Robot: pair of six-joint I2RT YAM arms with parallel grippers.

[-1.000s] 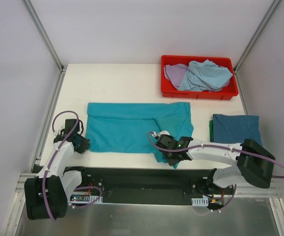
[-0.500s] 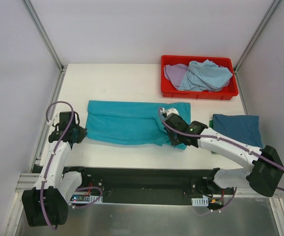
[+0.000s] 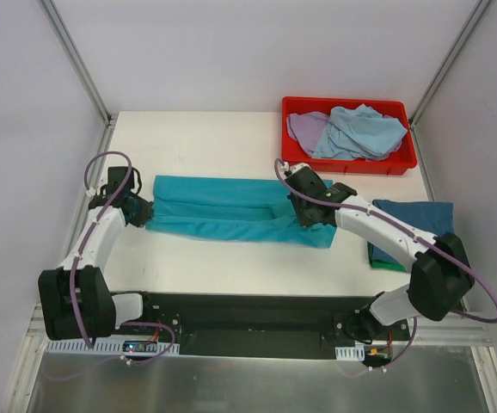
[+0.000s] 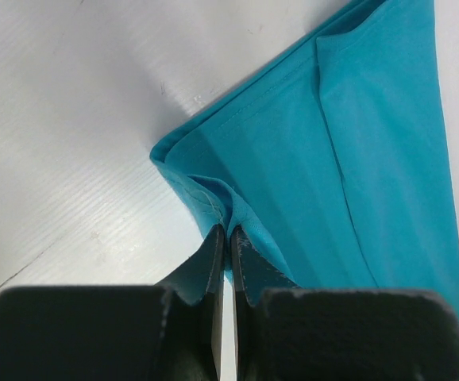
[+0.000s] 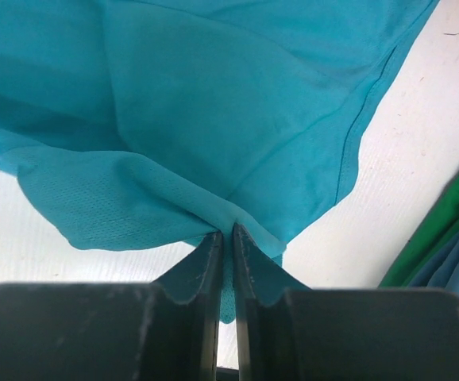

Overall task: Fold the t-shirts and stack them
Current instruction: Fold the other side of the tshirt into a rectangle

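The teal short-sleeved cloth t-shirt point(image 3: 223, 211) is lying stretched across the middle of the white table point(image 3: 205, 142) as a long, narrow band, folded over on itself lengthwise. The left gripper point(image 3: 144, 212) is sitting at the band's left end, its jaws pressed together and pinching a corner of the teal fabric. In the left wrist view the hem is bunching right at the fingertips, and the cloth is fanning away up and to the right. The right gripper point(image 3: 307, 211) is working at the right end, jaws almost together and nipping a gathered fold of the same shirt. In the right wrist view the fine-meshed fabric is sagging to either side of it.

Just beside that end, the dark blue folded t-shirt point(image 3: 416, 225) is resting on top of the green t-shirt point(image 3: 384, 263), whose edge is peeking out along the near and left sides. At the far right, the red plastic tray point(image 3: 349, 165) is holding the crumpled pale blue t-shirt point(image 3: 365, 129) and the lavender t-shirt point(image 3: 303, 127), the two overlapping.
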